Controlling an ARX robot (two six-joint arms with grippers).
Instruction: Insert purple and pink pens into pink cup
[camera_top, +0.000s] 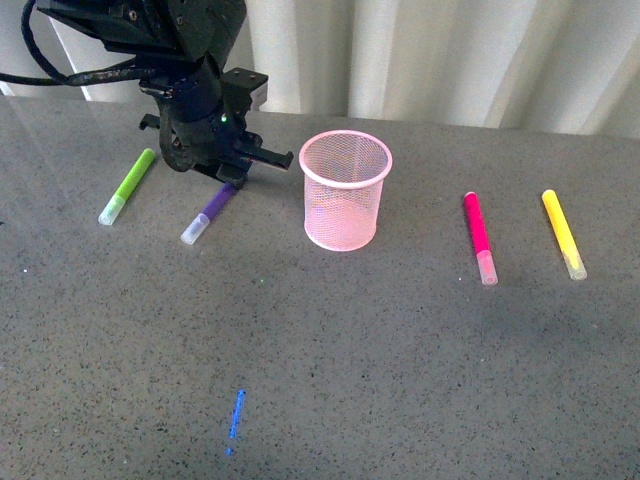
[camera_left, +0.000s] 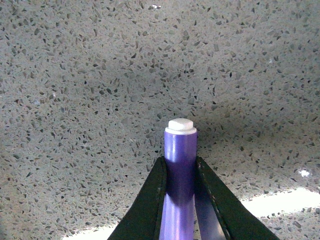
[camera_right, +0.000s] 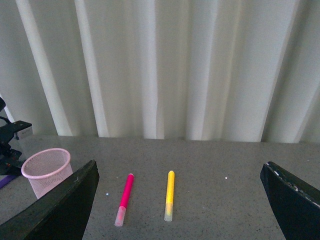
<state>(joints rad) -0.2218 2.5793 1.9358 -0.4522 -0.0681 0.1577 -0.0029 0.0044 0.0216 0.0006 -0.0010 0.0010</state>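
Observation:
The purple pen (camera_top: 209, 212) lies slanted on the grey table, clear cap toward me, left of the pink cup (camera_top: 345, 190). My left gripper (camera_top: 232, 180) is down at the pen's far end and shut on it. In the left wrist view the black fingers (camera_left: 152, 200) clamp the purple pen (camera_left: 179, 170) on both sides, its white end plug pointing away. The pink pen (camera_top: 479, 236) lies right of the cup; it also shows in the right wrist view (camera_right: 125, 198). My right gripper (camera_right: 180, 200) is open, empty and off the table, out of the front view. The pink cup (camera_right: 45, 170) stands upright.
A lime-green marker (camera_top: 128, 185) lies left of the purple pen. A yellow marker (camera_top: 563, 232) lies right of the pink pen, and shows in the right wrist view (camera_right: 170, 195). A blue mark (camera_top: 236, 415) is on the table near me. White curtains hang behind.

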